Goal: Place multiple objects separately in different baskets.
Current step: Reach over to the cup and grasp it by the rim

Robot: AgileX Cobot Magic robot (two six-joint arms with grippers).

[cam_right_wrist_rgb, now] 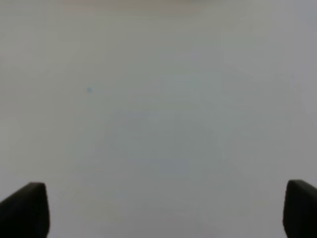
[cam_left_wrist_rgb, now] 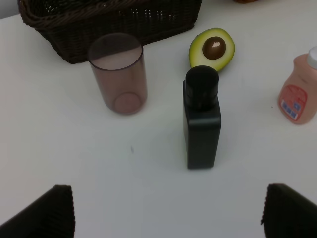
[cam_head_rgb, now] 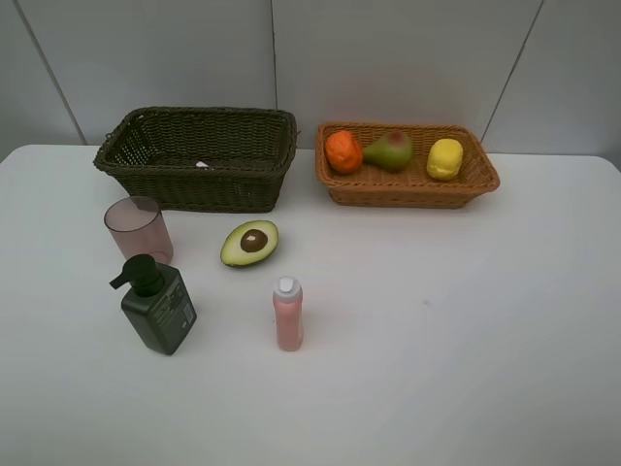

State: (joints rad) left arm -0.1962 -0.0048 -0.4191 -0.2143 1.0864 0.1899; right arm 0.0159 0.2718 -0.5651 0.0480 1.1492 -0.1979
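The orange, red-green pear and yellow lemon lie in the orange-tan basket at the back right. The dark green-brown basket stands at the back left with a small white item, perhaps the marker, inside. On the table stand the pink cup, the dark green pump bottle and the small pink bottle; the avocado half lies between them. My left gripper is open, short of the pump bottle, with the cup, avocado and pink bottle beyond. My right gripper is open over bare table.
Neither arm shows in the exterior high view. The white table runs back to a grey panelled wall just behind the baskets.
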